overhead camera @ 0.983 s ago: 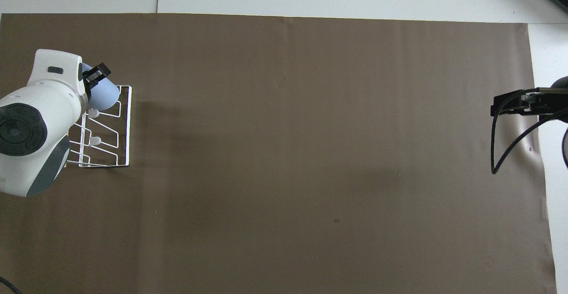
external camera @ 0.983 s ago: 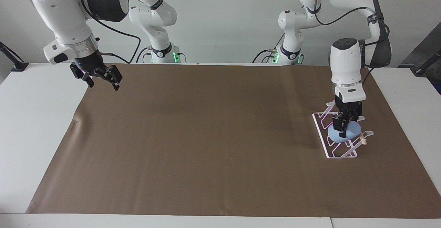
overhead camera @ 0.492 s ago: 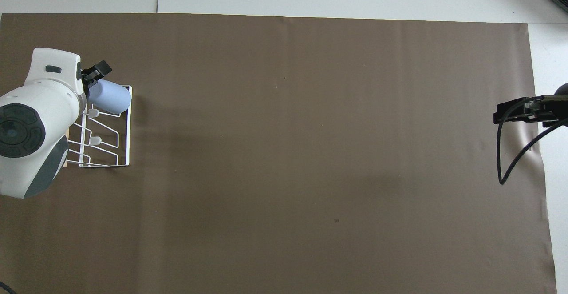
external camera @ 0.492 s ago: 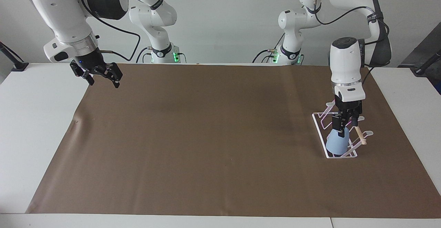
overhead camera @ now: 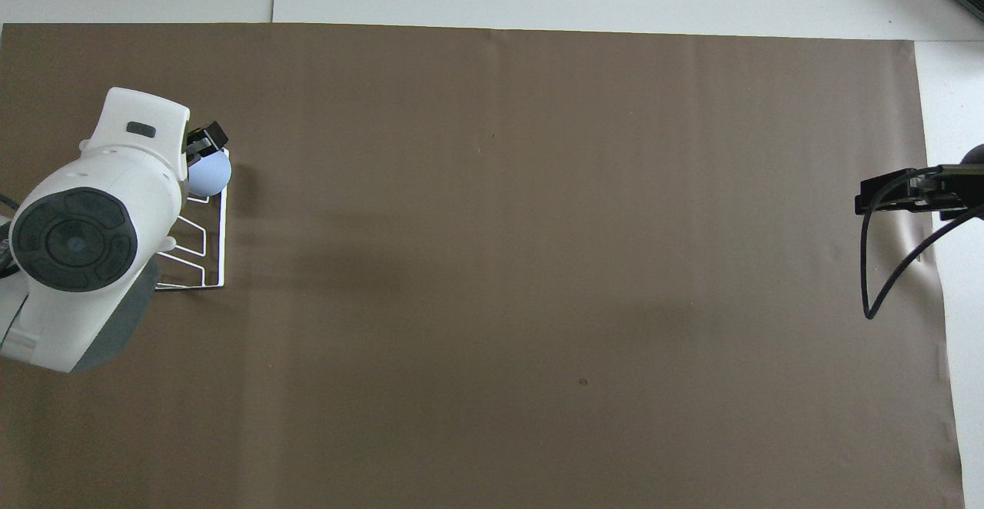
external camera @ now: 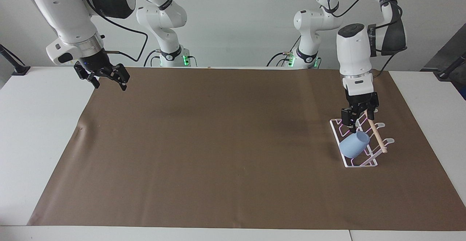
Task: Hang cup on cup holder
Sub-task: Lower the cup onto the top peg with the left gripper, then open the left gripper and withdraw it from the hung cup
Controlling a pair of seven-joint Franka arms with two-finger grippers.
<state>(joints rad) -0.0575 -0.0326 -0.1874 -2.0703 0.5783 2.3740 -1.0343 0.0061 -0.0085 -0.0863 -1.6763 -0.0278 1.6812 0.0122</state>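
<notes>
While tilted on the cup holder (external camera: 358,150), the cup (external camera: 353,144) sits just below the open left pincer (external camera: 358,119).

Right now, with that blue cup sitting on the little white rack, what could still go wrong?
The cup lies tilted on the cup holder at the end farthest from the robots, so it might slide or roll off a prong. The open left gripper hangs just above the cup and the wooden dowel; a sideways move could clip either and tip the light rack. The right gripper, open, waits over the mat's edge at the right arm's end, so poses no evident risk.
</notes>
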